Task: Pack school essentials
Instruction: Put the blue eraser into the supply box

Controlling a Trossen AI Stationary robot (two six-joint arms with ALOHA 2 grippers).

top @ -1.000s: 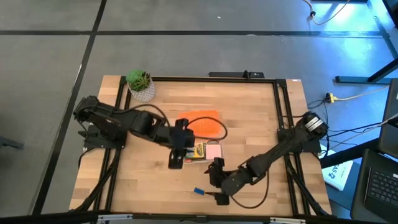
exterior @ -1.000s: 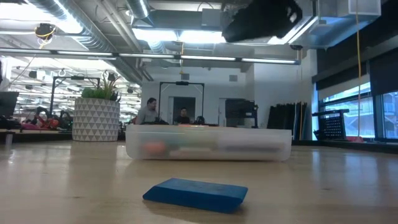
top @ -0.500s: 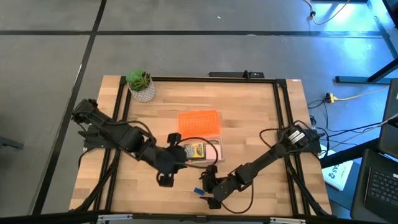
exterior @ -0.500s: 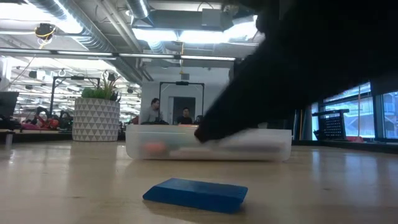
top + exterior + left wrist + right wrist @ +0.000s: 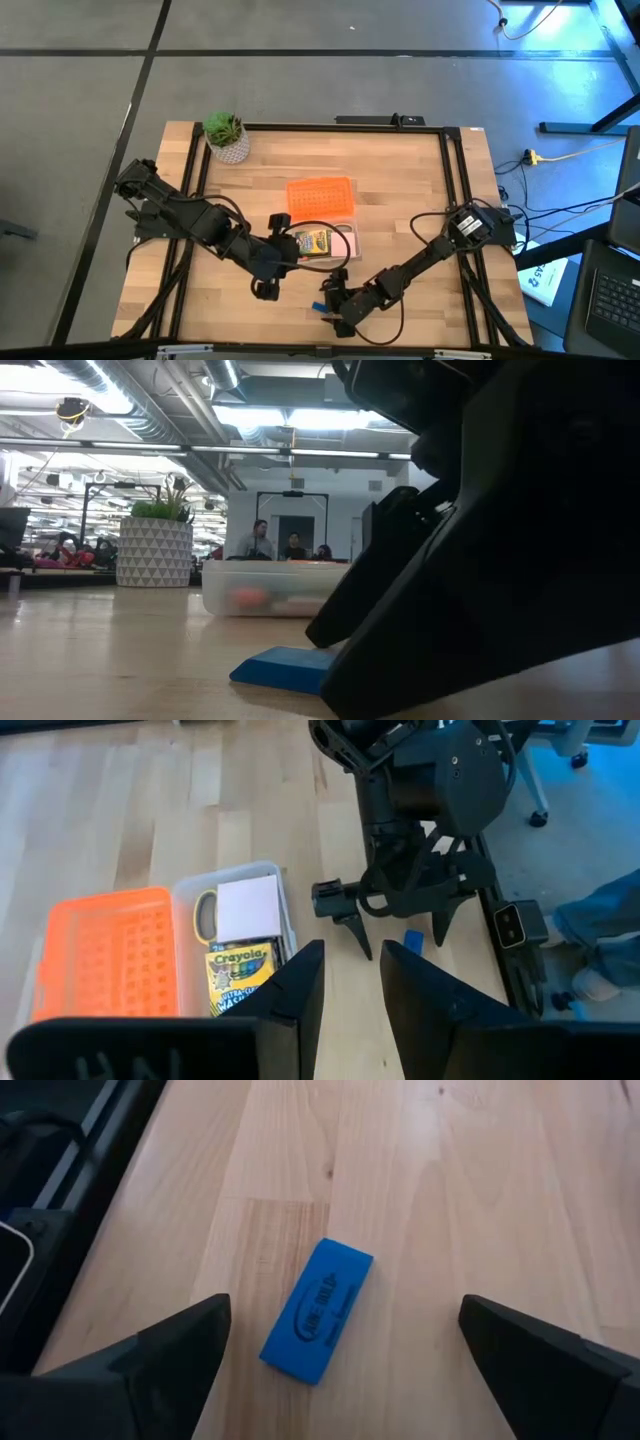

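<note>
The right gripper (image 5: pixel 340 1355) is low over the front of the wooden surface (image 5: pixel 400 200). Its fingers (image 5: pixel 165 1355) are wide open and hold nothing. The blue block (image 5: pixel 317 1310) lies flat on the wood between the two fingers, not touching either one. From above, the block (image 5: pixel 321 307) peeks out just beside the right gripper (image 5: pixel 335 308), near the front edge. In the low view the dark arm covers one end of the block (image 5: pixel 280 666).

The left gripper (image 5: pixel 350 975) hangs above the surface, near the box (image 5: pixel 325 243). Its fingers (image 5: pixel 300 982) are close together with only a thin gap, and they hold nothing. From above, this gripper (image 5: pixel 265 290) is to the left of the block and well apart from it.

The clear box sits in the middle of the surface. Inside it are the crayon box (image 5: pixel 240 980), a pink pad (image 5: pixel 248 906) and the scissors (image 5: pixel 205 915). The orange lid (image 5: pixel 320 197) lies just beside the box. A plant (image 5: pixel 226 135) stands in the far left corner
</note>
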